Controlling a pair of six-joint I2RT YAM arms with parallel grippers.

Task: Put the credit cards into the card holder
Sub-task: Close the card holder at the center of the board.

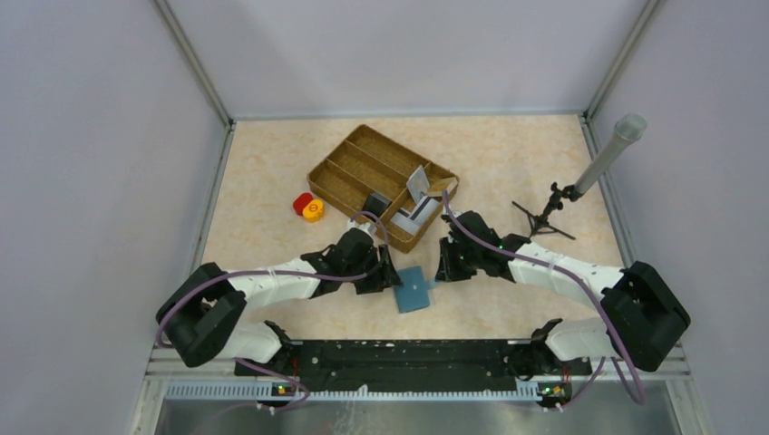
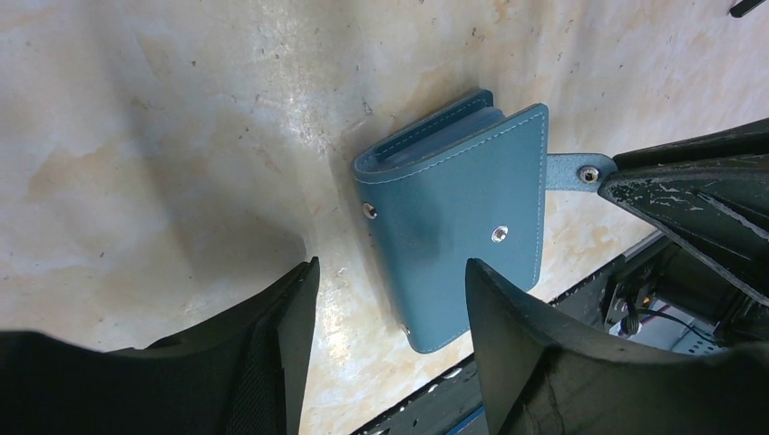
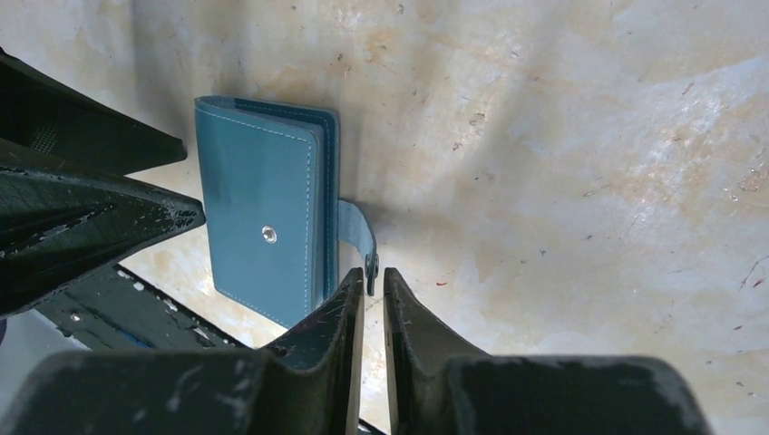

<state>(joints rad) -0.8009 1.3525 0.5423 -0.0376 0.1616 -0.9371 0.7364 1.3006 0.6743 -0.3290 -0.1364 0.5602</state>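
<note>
Teal card holder lies closed on the table. Our left gripper straddles it, wide and empty, likely to brace it. Our right gripper is nearly closed at the closing tab, probably to open it; we cannot tell whether it grips.

The card holder lies on the table before the tray.

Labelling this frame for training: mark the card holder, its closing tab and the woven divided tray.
card holder [image 2: 453, 227], left wrist view, middle of its closed front cover.
closing tab [image 3: 355, 231], right wrist view, middle of the strap.
woven divided tray [image 1: 354, 161], top view, a bare compartment.
</note>
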